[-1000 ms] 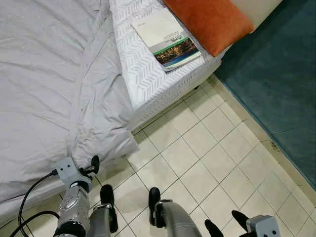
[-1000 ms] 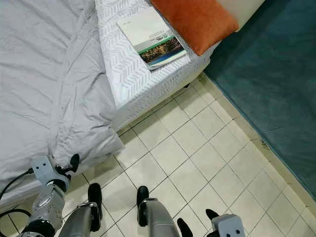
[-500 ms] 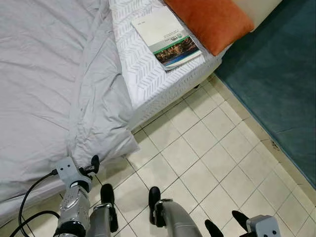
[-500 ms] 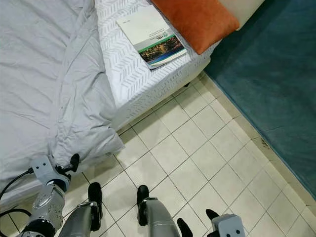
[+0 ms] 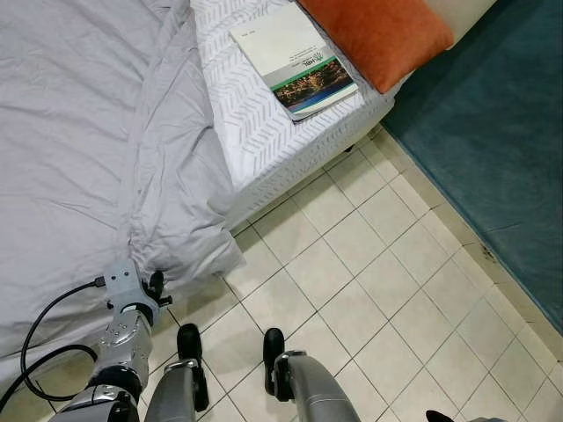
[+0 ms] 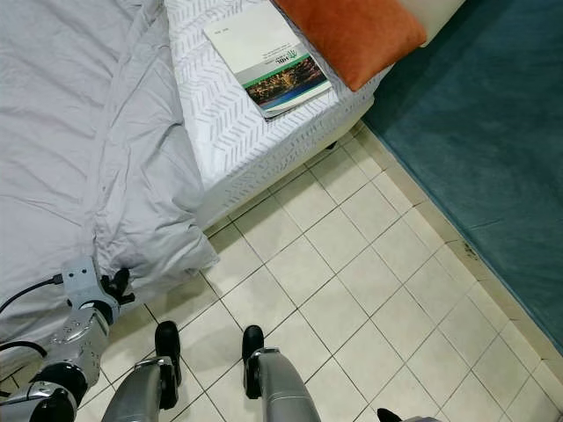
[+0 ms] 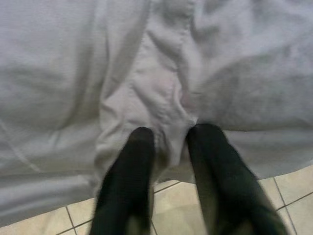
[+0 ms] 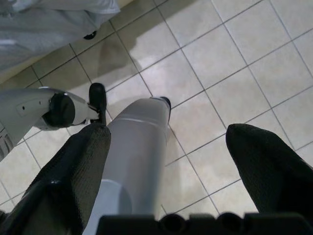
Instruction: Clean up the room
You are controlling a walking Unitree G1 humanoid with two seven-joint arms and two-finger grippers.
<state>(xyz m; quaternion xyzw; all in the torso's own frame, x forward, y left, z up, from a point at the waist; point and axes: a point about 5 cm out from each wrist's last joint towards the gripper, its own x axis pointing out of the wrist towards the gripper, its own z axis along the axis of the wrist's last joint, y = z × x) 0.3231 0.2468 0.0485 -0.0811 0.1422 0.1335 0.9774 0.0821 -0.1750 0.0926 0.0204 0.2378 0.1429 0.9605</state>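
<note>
bed (image 5: 264,132): grey duvet (image 5: 79,132) hanging off edge, book (image 5: 295,60) beside orange pillow (image 5: 378,31) | left gripper (image 7: 168,147): advancing since a second ago, fingers parted, straddling duvet corner, not clamping | right gripper (image 8: 166,161): spread wide, idling over tiles, barely moving.

The bed (image 5: 264,141) carries a grey sheet (image 5: 79,149), 1 magazine-like booklet (image 5: 295,60) and an orange pillow (image 5: 378,31).

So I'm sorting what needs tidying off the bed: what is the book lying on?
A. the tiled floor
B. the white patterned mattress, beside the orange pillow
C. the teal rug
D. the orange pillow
B: the book lies flat on the white patterned mattress, next to the orange pillow, well above the tiled floor.
</note>
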